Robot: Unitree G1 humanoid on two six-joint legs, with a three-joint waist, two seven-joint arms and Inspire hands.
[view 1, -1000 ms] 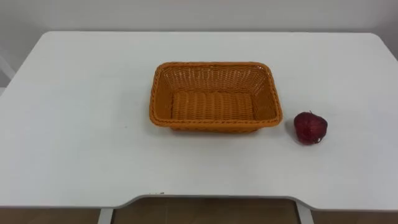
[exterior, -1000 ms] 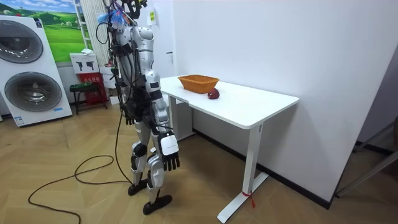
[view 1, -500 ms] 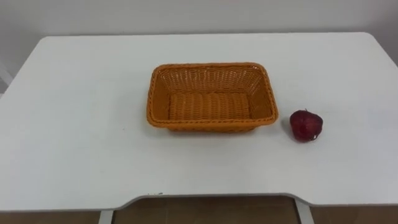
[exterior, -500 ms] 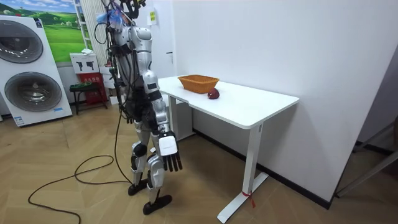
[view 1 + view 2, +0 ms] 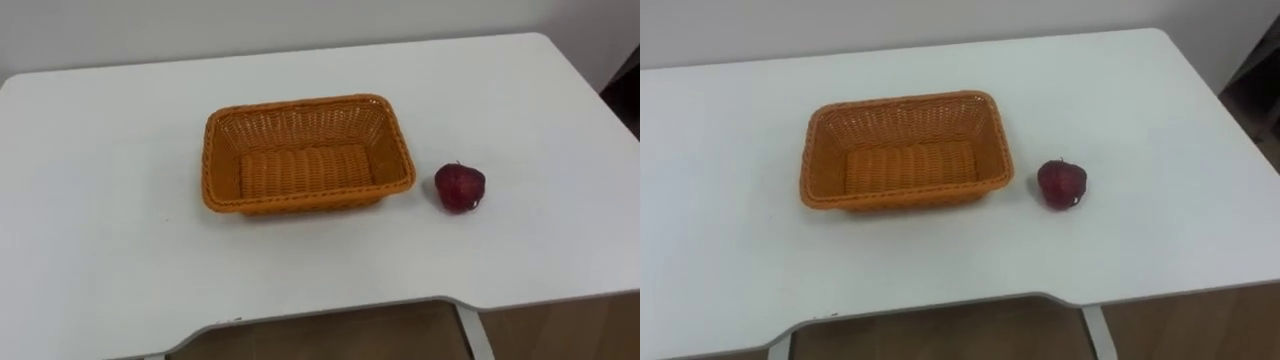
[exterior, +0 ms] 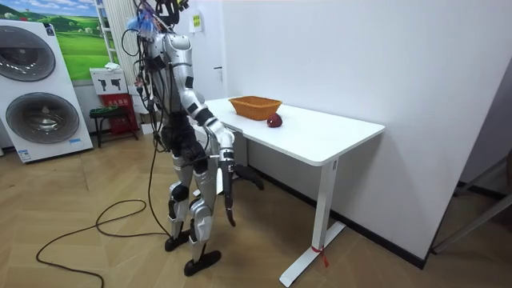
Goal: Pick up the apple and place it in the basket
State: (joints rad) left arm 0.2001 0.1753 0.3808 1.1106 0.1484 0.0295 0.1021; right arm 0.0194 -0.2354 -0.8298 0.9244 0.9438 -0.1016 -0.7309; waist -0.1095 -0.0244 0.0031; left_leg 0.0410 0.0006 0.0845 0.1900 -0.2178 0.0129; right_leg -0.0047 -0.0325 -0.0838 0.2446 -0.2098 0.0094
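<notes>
A dark red apple (image 5: pixel 459 187) lies on the white table (image 5: pixel 100 260), just right of an empty orange woven basket (image 5: pixel 296 104) and a small gap away from it. In the room view I stand at the table's long side, facing the basket (image 6: pixel 254 106) and the apple (image 6: pixel 274 120). My right hand (image 6: pixel 228 190) hangs below the table's edge with straight fingers pointing down, holding nothing.
The table (image 6: pixel 320 132) stands against a white wall. Behind me are a washing machine (image 6: pixel 40 88) and a small dark stool (image 6: pixel 108 120). Bare tabletop lies all around the basket and the apple (image 5: pixel 1061 184).
My right arm has swung forward and up, from beside my leg toward the table's edge. The eye view has shifted, so basket and apple sit further left in it.
</notes>
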